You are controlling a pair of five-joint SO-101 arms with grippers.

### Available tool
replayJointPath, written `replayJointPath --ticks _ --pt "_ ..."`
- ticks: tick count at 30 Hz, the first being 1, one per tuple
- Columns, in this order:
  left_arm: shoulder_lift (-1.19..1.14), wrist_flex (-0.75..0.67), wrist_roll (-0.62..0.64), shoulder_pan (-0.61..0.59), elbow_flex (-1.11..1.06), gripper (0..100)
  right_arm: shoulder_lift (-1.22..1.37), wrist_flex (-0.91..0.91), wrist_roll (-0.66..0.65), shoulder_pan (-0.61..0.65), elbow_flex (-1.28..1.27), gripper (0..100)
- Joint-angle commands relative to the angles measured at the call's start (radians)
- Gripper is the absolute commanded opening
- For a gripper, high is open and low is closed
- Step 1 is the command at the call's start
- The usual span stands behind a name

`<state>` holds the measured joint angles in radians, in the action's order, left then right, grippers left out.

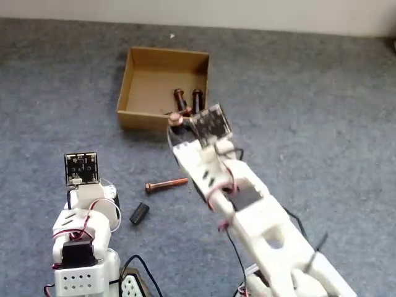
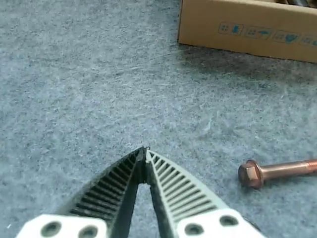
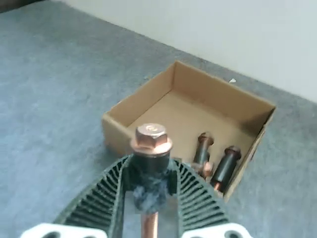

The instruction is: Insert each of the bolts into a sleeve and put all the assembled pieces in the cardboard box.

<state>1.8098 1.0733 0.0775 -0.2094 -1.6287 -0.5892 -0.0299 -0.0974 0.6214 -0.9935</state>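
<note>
Box [image 1: 148,117]: holding three assembled pieces [image 1: 180,98].
Right gripper [image 3: 151,166]: clamping a fourth piece [image 3: 151,140] at the box's near wall.
Left gripper [image 2: 145,152]: sitting closed, gripping nothing.
Carpet [image 1: 309,93]: carrying one loose bolt [image 1: 166,184] and one loose sleeve [image 1: 139,213].

A short-piled grey-blue carpet [image 1: 322,93] covers the floor, its fibres mottled and flecked. Along the top edge of the high view runs a strip of plain, pale wall [image 1: 260,11], meeting the carpet in a straight line; the right wrist view has it across the upper right. A small pale scrap [image 1: 172,36] lies on the carpet near that line. The light is soft and even, and the shadows are faint.
</note>
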Motion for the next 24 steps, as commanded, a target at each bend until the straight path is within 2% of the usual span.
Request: replayJointPath --ticks 1,8,12,17,21,24 --pt "0.008 -0.026 -0.014 -0.015 0.004 1 0.153 0.211 -0.015 -0.065 0.176 0.5" --pt "0.008 -0.026 -0.014 -0.015 0.002 1 0.499 0.532 -0.015 -0.108 0.334 0.5" --pt "0.008 -0.026 -0.014 -0.015 0.002 1 0.680 0.627 -0.015 -0.110 0.395 0.5" --pt "0.008 -0.026 -0.014 -0.015 0.002 1 0.837 0.644 -0.014 -0.127 0.466 0.9" --pt "0.008 -0.026 -0.014 -0.015 0.002 1 0.848 0.627 -0.014 -0.127 0.479 11.5" --pt "0.008 -0.026 -0.014 -0.015 0.002 1 0.814 0.495 -0.011 -0.127 0.489 15.2"
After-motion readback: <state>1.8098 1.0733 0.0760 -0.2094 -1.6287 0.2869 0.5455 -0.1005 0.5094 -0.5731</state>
